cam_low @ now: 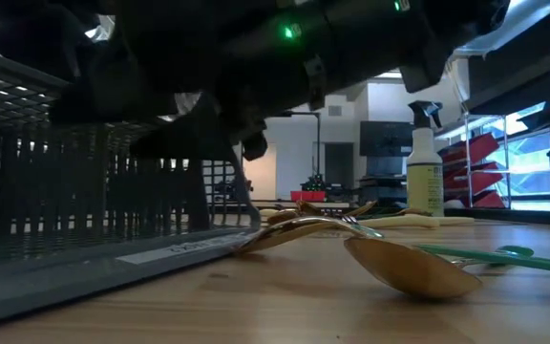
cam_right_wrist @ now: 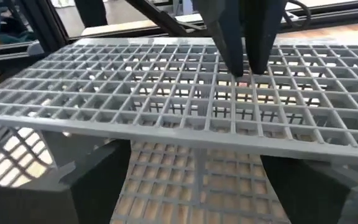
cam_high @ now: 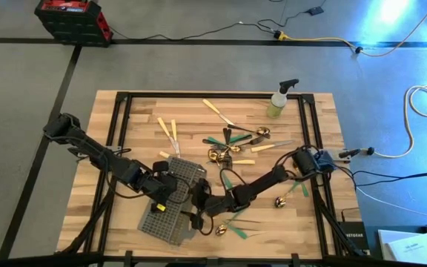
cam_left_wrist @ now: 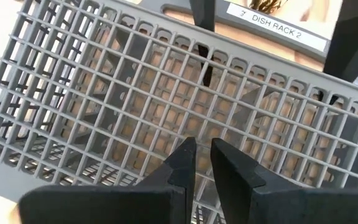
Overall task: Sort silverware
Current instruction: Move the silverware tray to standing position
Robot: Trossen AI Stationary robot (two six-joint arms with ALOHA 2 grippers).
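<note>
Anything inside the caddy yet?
No silverware shows through the caddy mesh, only wood beneath. The left gripper hangs above it, fingers nearly together; parts under the arms are hidden.

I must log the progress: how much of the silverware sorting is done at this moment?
Nothing looks sorted: the caddy lies on its side, its cells apparently empty. In hand: the left gripper, nearly shut, pinches its mesh; the right gripper is at its rim. Left: all the silverware scattered on the table.

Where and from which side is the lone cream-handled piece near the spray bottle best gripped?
Grip the cream-handled piece mid-handle, from above, closing across its slim width: it lies flat, apart from others. Left gripper and right gripper are at the caddy.
</note>
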